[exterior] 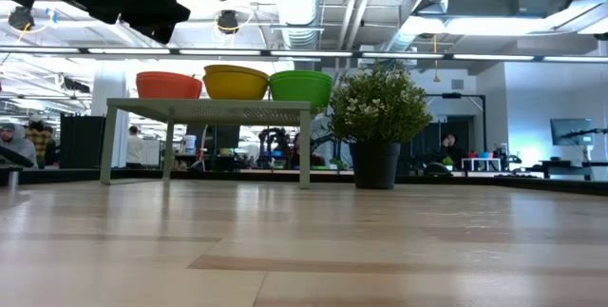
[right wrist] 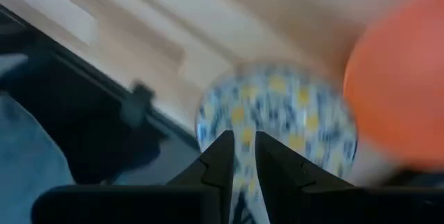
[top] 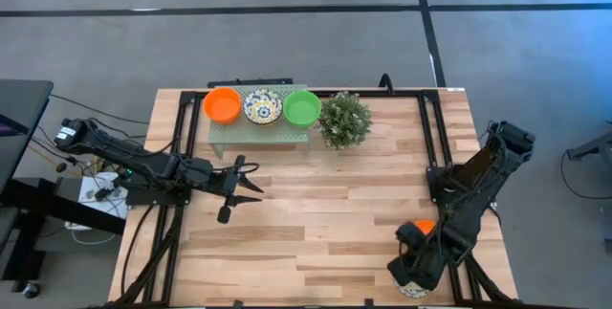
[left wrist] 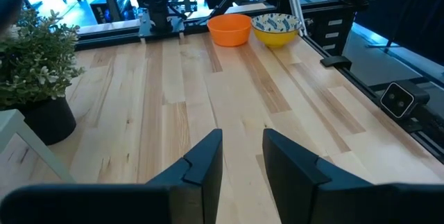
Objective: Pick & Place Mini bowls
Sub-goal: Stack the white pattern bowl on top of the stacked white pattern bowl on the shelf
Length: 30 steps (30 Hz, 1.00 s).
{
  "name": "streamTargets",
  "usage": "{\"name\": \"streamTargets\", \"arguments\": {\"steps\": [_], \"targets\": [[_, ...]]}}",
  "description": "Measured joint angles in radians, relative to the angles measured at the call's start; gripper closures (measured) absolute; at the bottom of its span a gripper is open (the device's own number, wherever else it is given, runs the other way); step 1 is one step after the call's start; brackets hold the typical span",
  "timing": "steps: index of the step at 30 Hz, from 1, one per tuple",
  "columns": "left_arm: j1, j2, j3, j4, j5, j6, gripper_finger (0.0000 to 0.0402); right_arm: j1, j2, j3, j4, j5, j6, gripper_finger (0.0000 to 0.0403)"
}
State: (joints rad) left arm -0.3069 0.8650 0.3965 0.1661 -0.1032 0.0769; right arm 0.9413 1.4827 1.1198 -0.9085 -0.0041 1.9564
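Orange, floral and green bowls (top: 262,106) sit on the small shelf (top: 258,134). Right gripper (right wrist: 241,156) hangs over another floral bowl (right wrist: 277,123) beside an orange one (right wrist: 399,78), jaws seemingly narrow, unclamped. Left gripper (left wrist: 241,156) hovers mid-table, fingers apart.

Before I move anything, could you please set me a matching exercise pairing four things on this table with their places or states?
Things:
1. green bowl
2. plant
3. left pincer
4. orange bowl on the stand

Places or states:
A. on the tabletop, right beside the stand
B. at the stand's end nearest the plant
C. at the stand's end farthest from the plant
D. open, over bare wood in front of the stand

Pairs: 1-B, 2-A, 3-D, 4-C
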Motion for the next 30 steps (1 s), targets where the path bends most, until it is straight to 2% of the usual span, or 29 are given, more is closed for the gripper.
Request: {"name": "streamTargets", "arguments": {"steps": [3,7,11,20,30], "targets": [[0.000,0.000,0.000,0.000,0.000,0.000,0.0295,0.009,0.044,0.000,0.023,-0.073,0.097,0.0348],[0.000,0.000,0.000,0.000,0.000,0.000,0.0295,0.035,0.094,0.000,0.045,-0.081,0.177,0.0348],[0.000,0.000,0.000,0.000,0.000,-0.002,0.0295,0.065,0.091,0.000,0.064,-0.099,0.243,0.0348],[0.000,0.000,0.000,-0.001,0.000,-0.007,0.0295,0.128,0.045,0.000,-0.148,-0.101,0.269,0.0348],[0.000,0.000,0.000,-0.002,0.000,-0.007,0.0295,0.146,0.058,0.000,-0.162,-0.079,0.245,0.0348]]}}
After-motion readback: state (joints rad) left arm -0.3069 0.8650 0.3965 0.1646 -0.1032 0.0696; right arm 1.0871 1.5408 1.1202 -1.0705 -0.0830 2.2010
